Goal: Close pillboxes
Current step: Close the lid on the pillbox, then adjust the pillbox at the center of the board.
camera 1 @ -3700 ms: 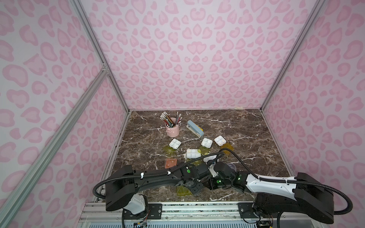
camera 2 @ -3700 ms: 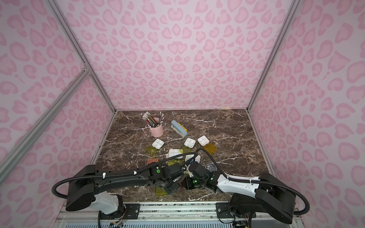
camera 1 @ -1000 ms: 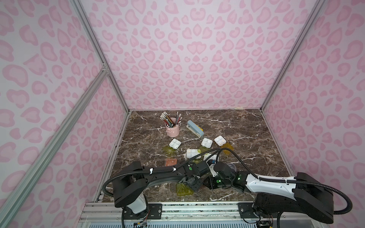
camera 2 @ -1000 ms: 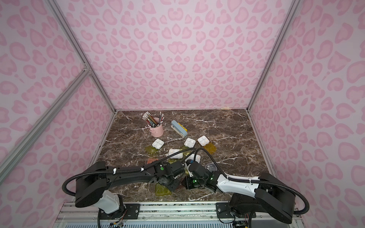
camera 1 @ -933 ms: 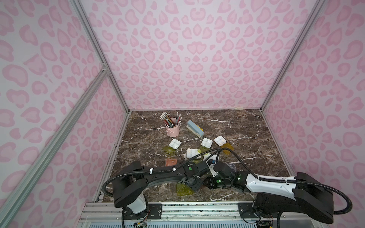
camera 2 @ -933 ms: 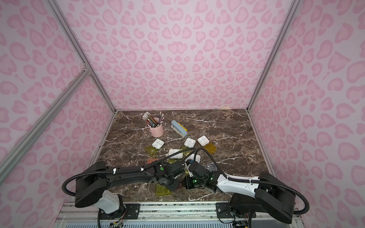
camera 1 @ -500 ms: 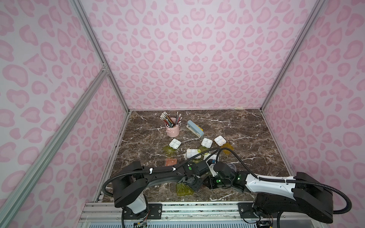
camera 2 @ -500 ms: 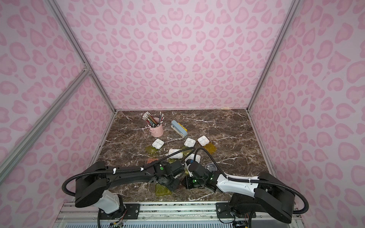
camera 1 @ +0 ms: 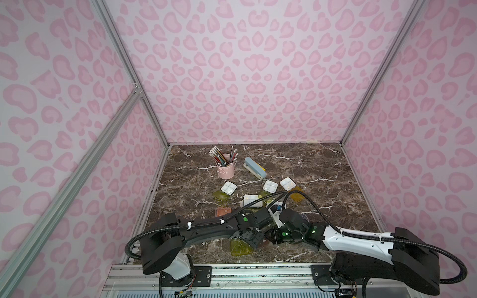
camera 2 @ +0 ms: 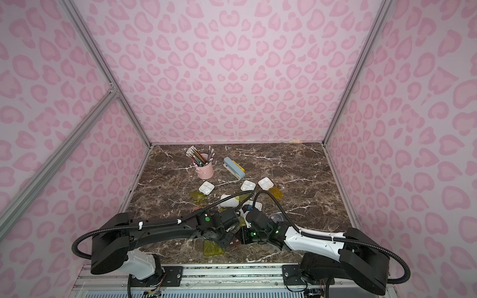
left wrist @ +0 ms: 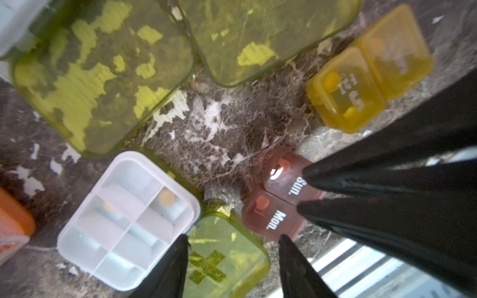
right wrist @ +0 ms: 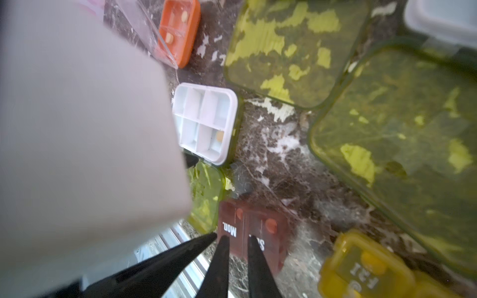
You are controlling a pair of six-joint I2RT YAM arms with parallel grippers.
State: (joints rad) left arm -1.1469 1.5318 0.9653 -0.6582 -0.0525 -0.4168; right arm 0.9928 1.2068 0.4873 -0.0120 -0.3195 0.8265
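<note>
A white divided pillbox tray (left wrist: 129,219) lies near the table's front edge with its lime lid (left wrist: 227,258) folded out flat. My left gripper (left wrist: 232,241) hangs open over that lid, one finger on each side of it. Beside it sits a brown pillbox (left wrist: 278,201) marked Sun. and Mon. My right gripper (right wrist: 237,241) is nearly shut, its tips resting on the brown pillbox (right wrist: 254,232) with nothing between them. A yellow pillbox (left wrist: 361,77) marked FRI lies close by. In both top views the arms meet over the lime lid (camera 1: 241,249) (camera 2: 213,248).
Two large lime lids (left wrist: 103,77) (left wrist: 258,33) and an orange pillbox (right wrist: 180,28) lie close behind. Further back are open white trays (camera 1: 229,187) (camera 1: 270,186) (camera 1: 287,183), an amber lid (camera 1: 296,197), a pink pencil cup (camera 1: 225,169) and a blue-grey stapler (camera 1: 254,167). The metal front rail (camera 1: 232,273) is near.
Since the earliest frames the left arm's elbow has swung to the right. Over the last second both arms have visibly moved, but no pillbox has.
</note>
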